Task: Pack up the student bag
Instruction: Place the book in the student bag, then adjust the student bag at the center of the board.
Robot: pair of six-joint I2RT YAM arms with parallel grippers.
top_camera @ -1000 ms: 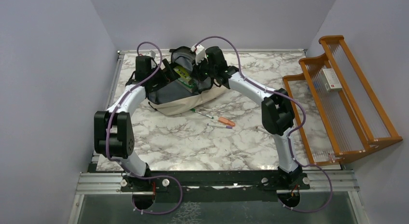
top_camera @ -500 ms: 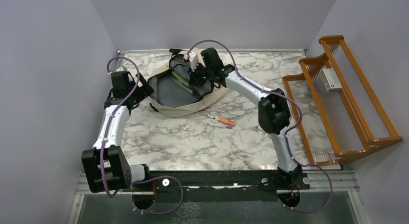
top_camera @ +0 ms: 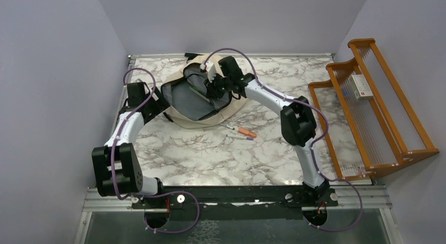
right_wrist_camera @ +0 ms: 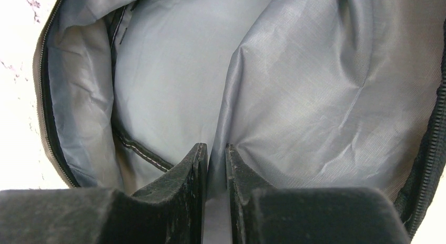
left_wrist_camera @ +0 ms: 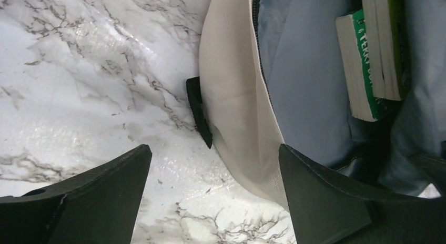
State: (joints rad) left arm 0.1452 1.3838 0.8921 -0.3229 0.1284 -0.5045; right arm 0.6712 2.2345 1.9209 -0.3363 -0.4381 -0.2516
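Observation:
The student bag (top_camera: 202, 119) is a beige backpack lying open at the far middle of the table, its grey lining showing. Books (top_camera: 198, 84) lie inside; in the left wrist view a green-spined book (left_wrist_camera: 368, 65) rests against the lining. My left gripper (top_camera: 156, 103) is open just left of the bag. In its own view the gripper (left_wrist_camera: 214, 149) straddles the bag's beige side (left_wrist_camera: 231, 97) and bare table. My right gripper (top_camera: 213, 89) is inside the bag's mouth. There its jaws (right_wrist_camera: 216, 146) stand a narrow gap apart, with a fold of grey lining (right_wrist_camera: 294, 86) between them.
Pens (top_camera: 227, 126) and an orange marker (top_camera: 246, 132) lie on the marble table (top_camera: 210, 160) just in front of the bag. A wooden rack (top_camera: 378, 112) with a white box (top_camera: 362, 87) stands along the right edge. Walls close in the left and back.
My left arm has pulled away from the bag's rim to its left side. The bag's mouth now lies lower and wider. My right gripper's jaws have parted slightly.

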